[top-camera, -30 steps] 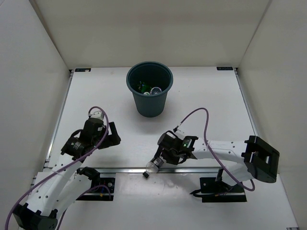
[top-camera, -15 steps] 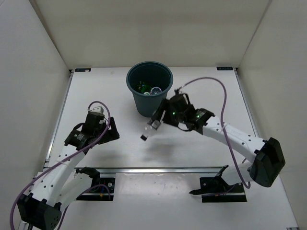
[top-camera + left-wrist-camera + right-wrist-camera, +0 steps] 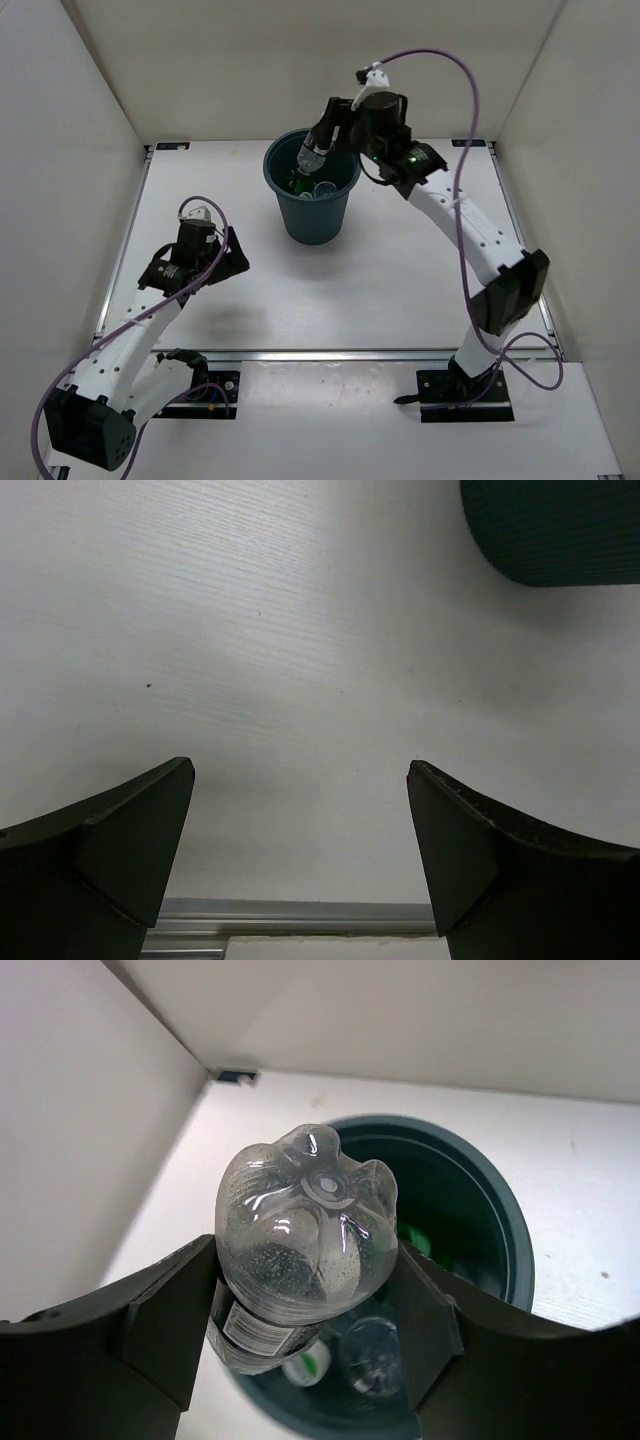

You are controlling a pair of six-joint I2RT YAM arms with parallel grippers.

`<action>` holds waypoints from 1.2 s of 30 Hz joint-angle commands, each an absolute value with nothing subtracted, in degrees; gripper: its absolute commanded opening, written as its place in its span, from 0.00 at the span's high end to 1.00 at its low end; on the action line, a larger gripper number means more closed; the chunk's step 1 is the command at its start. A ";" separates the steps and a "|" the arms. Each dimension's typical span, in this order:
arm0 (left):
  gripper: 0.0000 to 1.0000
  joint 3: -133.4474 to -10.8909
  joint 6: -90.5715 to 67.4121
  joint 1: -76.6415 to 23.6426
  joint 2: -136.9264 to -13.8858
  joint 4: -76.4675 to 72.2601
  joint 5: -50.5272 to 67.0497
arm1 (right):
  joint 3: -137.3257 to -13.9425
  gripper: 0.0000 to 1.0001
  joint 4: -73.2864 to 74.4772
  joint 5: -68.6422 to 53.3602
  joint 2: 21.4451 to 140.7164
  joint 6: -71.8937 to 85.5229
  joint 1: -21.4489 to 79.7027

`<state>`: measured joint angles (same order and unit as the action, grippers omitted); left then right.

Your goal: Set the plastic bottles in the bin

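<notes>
The dark teal bin (image 3: 312,215) stands at the back middle of the table. My right gripper (image 3: 327,135) is raised over its rim and opening around a clear bottle with a dark band (image 3: 313,154), tilted toward the bin's mouth. In the right wrist view the bottle's base (image 3: 310,1222) faces the camera between my fingers (image 3: 165,1325), with the bin (image 3: 505,1235) below. Inside lie other bottles: a clear one (image 3: 372,1356), one with a green label (image 3: 308,1366) and something green (image 3: 413,1235). My left gripper (image 3: 236,262) is open and empty, low over the table's left part.
The bin's side shows at the top right of the left wrist view (image 3: 550,530). A metal rail (image 3: 330,353) runs along the table's near edge. White walls close in the left, back and right sides.
My right arm has swung the bottle from the table's near edge up and back to above the bin. My left arm has drawn back a little.
</notes>
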<state>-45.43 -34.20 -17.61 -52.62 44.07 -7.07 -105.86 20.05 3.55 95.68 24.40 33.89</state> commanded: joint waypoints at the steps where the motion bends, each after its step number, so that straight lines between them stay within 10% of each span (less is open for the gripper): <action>1: 0.01 -47.20 -35.07 -16.53 -52.56 41.84 -7.47 | -109.15 0.55 22.15 7.19 101.76 18.02 33.93; 4: 0.02 -47.28 -34.99 -14.94 -52.91 42.45 -6.68 | -113.45 0.01 26.00 9.66 104.75 18.71 34.02; 16: 0.01 -50.71 -33.84 -13.97 -52.91 42.89 -12.04 | -108.73 0.01 40.48 10.29 94.14 18.89 21.55; 27: 0.01 -60.11 -29.18 -12.22 -61.69 44.56 -15.64 | -67.80 0.01 45.28 5.28 73.07 18.73 -6.14; 36: 0.01 -61.61 -28.92 -13.01 -66.61 42.10 -13.10 | -67.06 0.01 49.04 7.55 69.34 15.21 -6.34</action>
